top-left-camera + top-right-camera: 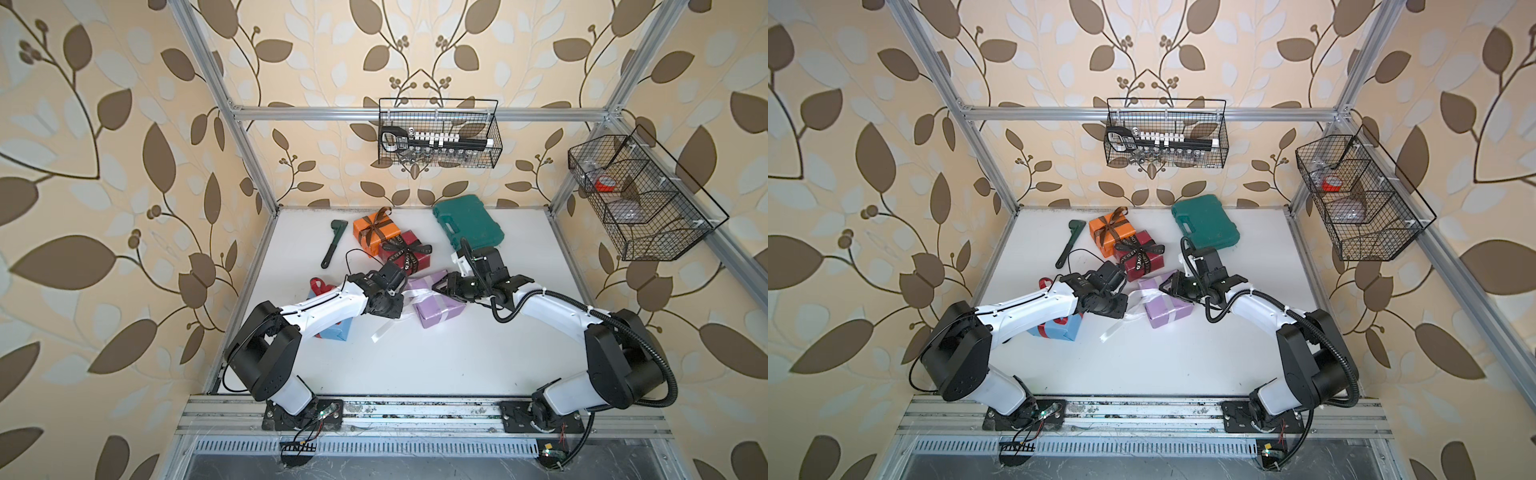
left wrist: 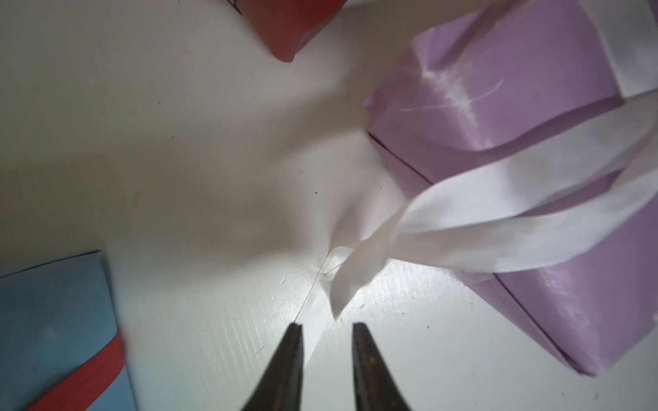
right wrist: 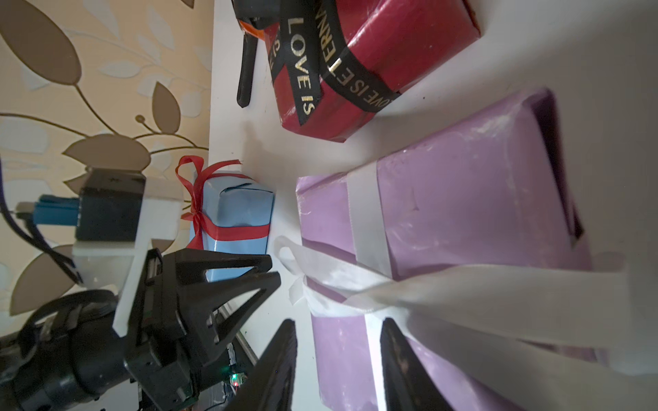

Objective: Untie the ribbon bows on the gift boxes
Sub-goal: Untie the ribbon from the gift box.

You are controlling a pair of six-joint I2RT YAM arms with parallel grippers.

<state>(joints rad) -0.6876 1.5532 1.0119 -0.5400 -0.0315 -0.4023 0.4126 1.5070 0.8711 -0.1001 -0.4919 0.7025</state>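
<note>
Left wrist view shows you the left gripper (image 2: 327, 325) spread, with a loose tail of the white ribbon (image 2: 463, 227) just ahead of its tips. Your right gripper (image 3: 338, 322) is spread too, over the lilac box (image 3: 463, 213) mid-worktop (image 1: 415, 365).

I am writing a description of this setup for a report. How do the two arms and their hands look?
The left arm and right arm look alike: white links, black joints. A thick black corrugated hose runs along the right arm; a thin black cable loops by the left. The left hand and right hand each have two black pointed fingers.
</note>
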